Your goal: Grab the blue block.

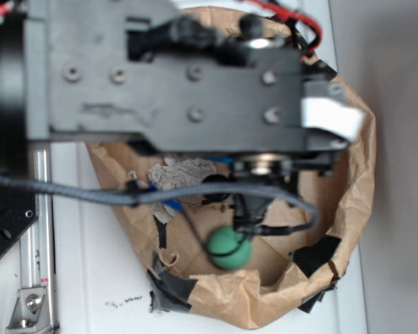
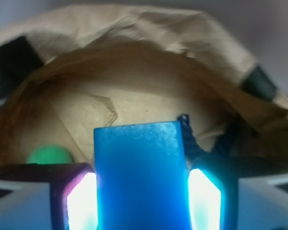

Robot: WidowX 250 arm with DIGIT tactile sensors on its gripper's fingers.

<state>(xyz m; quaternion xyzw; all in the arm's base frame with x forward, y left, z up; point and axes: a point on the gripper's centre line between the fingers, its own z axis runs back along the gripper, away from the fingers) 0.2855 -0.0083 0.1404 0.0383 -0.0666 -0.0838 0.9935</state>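
Inside the bag (image 1: 348, 202), a crumpled brown paper sack rolled open on a white table (image 1: 90, 278), the arm (image 1: 167, 83) reaches down and hides most of the floor in the exterior view. Largest after these, in the wrist view, is the block (image 2: 140, 177), a glossy deep-blue slab standing between the two fingers (image 2: 81, 203) of the gripper (image 2: 142, 203). Its flat faces meet the lit pads on both sides with no gap visible, so the fingers appear closed to the block's width and clamped on it; the block's top edge rises above the fingertips. The grasp reads as essentially made. To finish it well, pressure should be held even, and any lift should run straight up, clear of the bag wall, since a smooth glossy slab could slip or pivot between flat pads. A dark rope (image 2: 189, 136) lies against the block's right upper corner and may drag or snag on rising; whether it is trapped cannot be told. Smallest, the green ball (image 1: 230, 247) rests on the bag floor, left of the gripper in the wrist view and apart from the block.
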